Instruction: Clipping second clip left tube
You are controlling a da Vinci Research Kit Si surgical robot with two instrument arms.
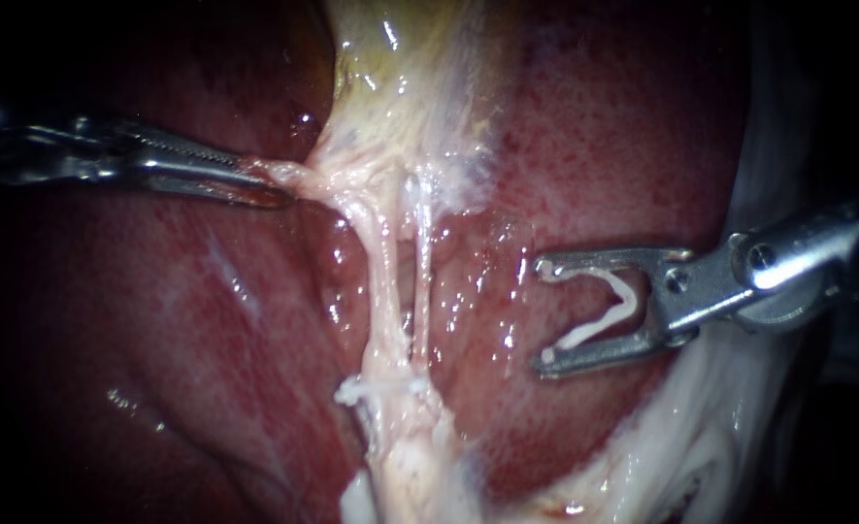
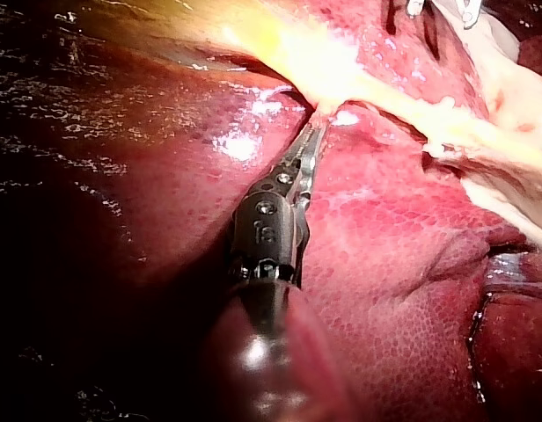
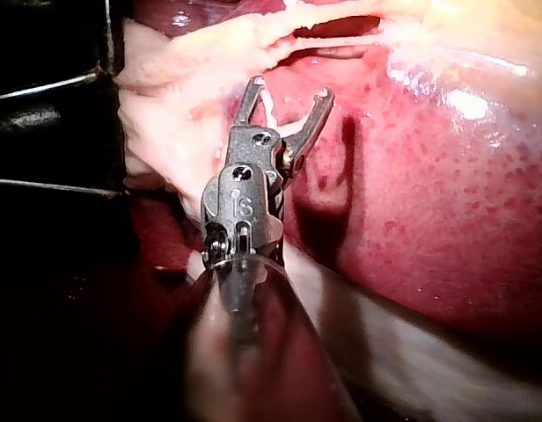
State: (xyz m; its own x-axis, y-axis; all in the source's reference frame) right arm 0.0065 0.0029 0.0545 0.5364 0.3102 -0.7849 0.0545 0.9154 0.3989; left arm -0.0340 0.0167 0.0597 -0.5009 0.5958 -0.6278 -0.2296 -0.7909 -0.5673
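Observation:
My left instrument (image 1: 259, 182) comes in from the left, its jaws shut on a strand of pale tissue at the foot of the yellowish gallbladder (image 1: 400, 78), drawing it leftward. Two thin tubes run down from there: the left tube (image 1: 380, 281) and the right tube (image 1: 421, 291). A white clip (image 1: 380, 388) sits across their lower end. My right instrument (image 1: 545, 313) hovers over the liver, well right of both tubes. Its jaws stand wide apart, holding a white V-shaped clip (image 1: 604, 306) between them. The right wrist view shows this instrument (image 3: 289, 92) short of the pale tissue.
Dark red liver (image 1: 594, 146) surrounds the tubes on both sides. A pale fatty band (image 1: 740, 417) lies under and behind the right instrument's shaft. In the left wrist view, my left instrument (image 2: 311, 141) lies in a fold of liver (image 2: 385, 246), gripping pale tissue.

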